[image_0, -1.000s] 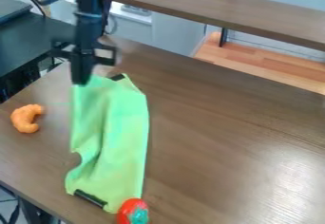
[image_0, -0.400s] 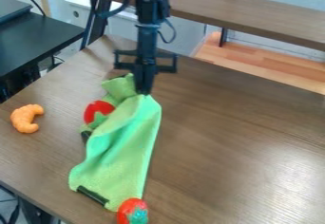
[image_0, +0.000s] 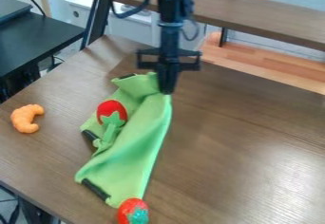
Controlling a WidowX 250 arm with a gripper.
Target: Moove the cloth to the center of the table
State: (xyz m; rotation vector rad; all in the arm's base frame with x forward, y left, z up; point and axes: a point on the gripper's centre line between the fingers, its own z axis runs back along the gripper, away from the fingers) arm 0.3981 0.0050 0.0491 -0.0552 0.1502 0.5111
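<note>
My gripper (image_0: 166, 89) hangs over the upper middle of the table, shut on the far end of the green cloth (image_0: 136, 144). From there the cloth slants down and left across the table (image_0: 234, 156) in folds, with black clips at some of its corners. A red toy strawberry (image_0: 111, 111) with a green top lies on the cloth's left part. The cloth's near end touches or lies right beside a second red toy (image_0: 132, 210) at the bottom.
An orange curved toy (image_0: 26, 118) lies on the table's left side. Behind the table runs a raised wooden shelf (image_0: 254, 19). A black side table (image_0: 38, 38) stands at the upper left.
The gripper has moved right, pulling the cloth's far end with it. The upper red toy, hidden one second ago, has come into view and shifted right with the cloth.
</note>
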